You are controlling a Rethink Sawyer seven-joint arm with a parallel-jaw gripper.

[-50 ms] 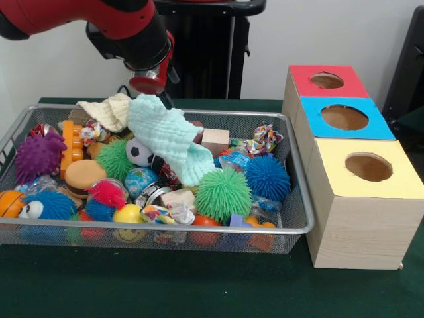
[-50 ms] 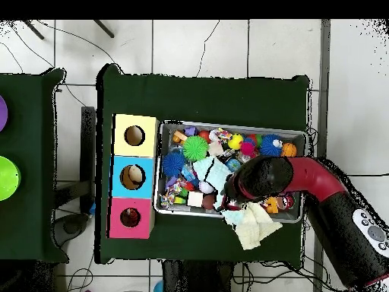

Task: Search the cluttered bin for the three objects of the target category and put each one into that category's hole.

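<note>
A wire mesh bin (image 1: 165, 229) (image 2: 232, 125) is packed with toys: spiky balls in green (image 1: 223, 194), blue (image 1: 267, 177) and purple (image 1: 38, 157), a soccer ball (image 1: 138, 152), wooden blocks (image 1: 214, 140) and a burger toy (image 1: 83, 177). My gripper (image 1: 151, 91) hangs over the bin's far side. It is open just above the peak of a mint green cloth (image 1: 169, 136) (image 2: 213, 172), which drapes down over the toys. Beside the bin stands a wooden box with a red hole (image 1: 326, 81), a blue hole (image 1: 344, 117) and a yellow hole (image 1: 368, 167).
A cream cloth (image 1: 106, 109) (image 2: 255, 228) lies on the bin's far rim and hangs out over it. In the overhead view a pale object shows inside the blue hole (image 2: 134, 176). Green table (image 1: 199, 285) shows in front of the bin.
</note>
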